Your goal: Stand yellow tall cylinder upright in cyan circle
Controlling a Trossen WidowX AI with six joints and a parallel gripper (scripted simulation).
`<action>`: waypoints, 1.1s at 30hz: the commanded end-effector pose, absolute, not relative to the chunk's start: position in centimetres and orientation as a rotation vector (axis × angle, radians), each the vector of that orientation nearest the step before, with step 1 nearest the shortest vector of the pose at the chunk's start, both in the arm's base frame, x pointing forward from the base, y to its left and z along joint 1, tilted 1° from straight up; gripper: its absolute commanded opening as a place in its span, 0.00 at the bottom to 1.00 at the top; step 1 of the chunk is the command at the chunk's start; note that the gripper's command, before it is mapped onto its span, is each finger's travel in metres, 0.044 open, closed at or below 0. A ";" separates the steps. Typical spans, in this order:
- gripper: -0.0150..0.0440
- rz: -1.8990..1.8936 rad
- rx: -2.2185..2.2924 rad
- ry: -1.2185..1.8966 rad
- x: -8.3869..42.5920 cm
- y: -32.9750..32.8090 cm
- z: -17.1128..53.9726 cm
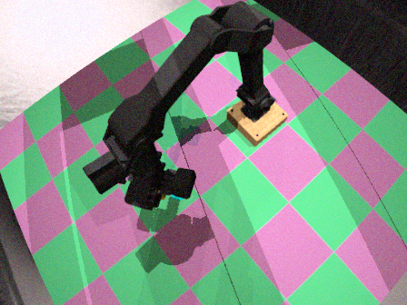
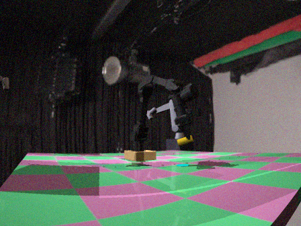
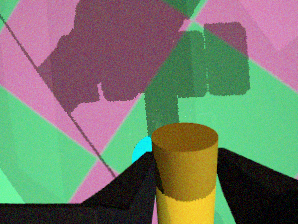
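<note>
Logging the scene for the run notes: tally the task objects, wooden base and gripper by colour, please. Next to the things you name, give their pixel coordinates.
Yellow: 1, the tall cylinder point(image 2: 185, 140) point(image 3: 186, 175)
Cyan: 1, the circle point(image 1: 176, 197) point(image 2: 183, 165) point(image 3: 142, 149)
Light wood: 1, the base block point(image 1: 268, 128) point(image 2: 146, 156)
Black: 1, the gripper point(image 1: 166, 192) point(image 2: 185, 142) point(image 3: 184, 157)
Total: 4

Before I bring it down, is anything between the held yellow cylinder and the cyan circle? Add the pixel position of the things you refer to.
Nothing visible stands between the yellow cylinder point(image 2: 185, 140) point(image 3: 186, 175), held aloft in the end effector point(image 3: 184, 157), and the cyan circle point(image 2: 183, 165) point(image 3: 142, 149).
</note>
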State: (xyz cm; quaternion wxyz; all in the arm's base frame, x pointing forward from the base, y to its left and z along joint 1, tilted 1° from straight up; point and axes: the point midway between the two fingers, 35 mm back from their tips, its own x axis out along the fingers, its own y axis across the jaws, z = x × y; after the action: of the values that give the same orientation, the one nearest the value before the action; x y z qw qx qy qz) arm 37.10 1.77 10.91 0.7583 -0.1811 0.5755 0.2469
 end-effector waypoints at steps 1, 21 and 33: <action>0.43 0.538 -0.370 1.234 37.3 1.8 10.7; 0.43 0.529 -0.279 1.108 38.7 1.5 9.7; 0.43 0.527 -0.230 1.033 39.4 1.3 9.3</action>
State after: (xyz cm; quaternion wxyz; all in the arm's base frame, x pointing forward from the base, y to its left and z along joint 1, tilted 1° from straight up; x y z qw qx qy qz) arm 39.32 1.25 9.41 0.8263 -0.1163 0.4929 0.2465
